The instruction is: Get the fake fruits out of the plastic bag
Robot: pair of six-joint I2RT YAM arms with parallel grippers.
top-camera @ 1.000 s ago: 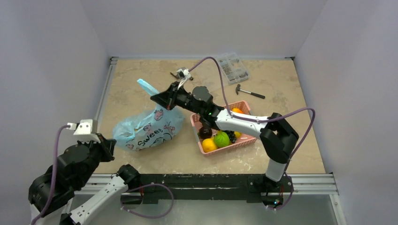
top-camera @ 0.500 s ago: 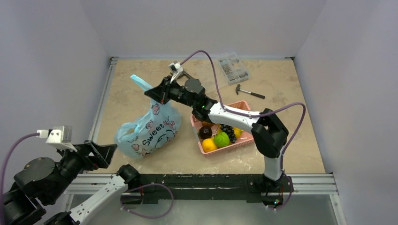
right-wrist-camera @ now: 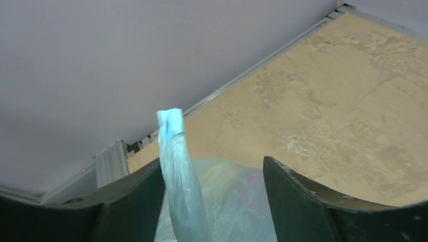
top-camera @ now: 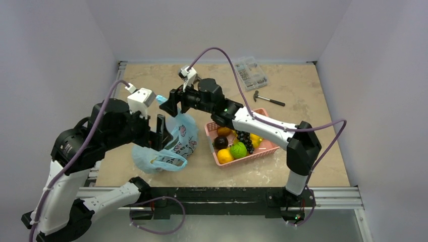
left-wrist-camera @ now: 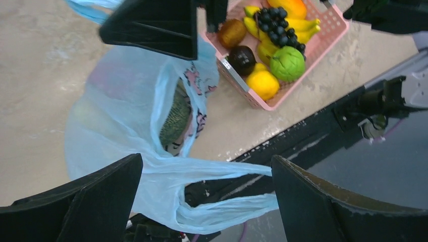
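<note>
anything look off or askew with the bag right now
The plastic bag lies slumped, the melon showing at its mouth. One handle oddly sticks straight up between the right claw's open jaws; the other loop trails toward the table's near edge.

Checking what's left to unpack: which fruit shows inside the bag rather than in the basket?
The grey-green netted melon, seen through the mouth of the pale blue bag. The grapes, lime-green fruit and the rest lie in the pink basket.
</note>
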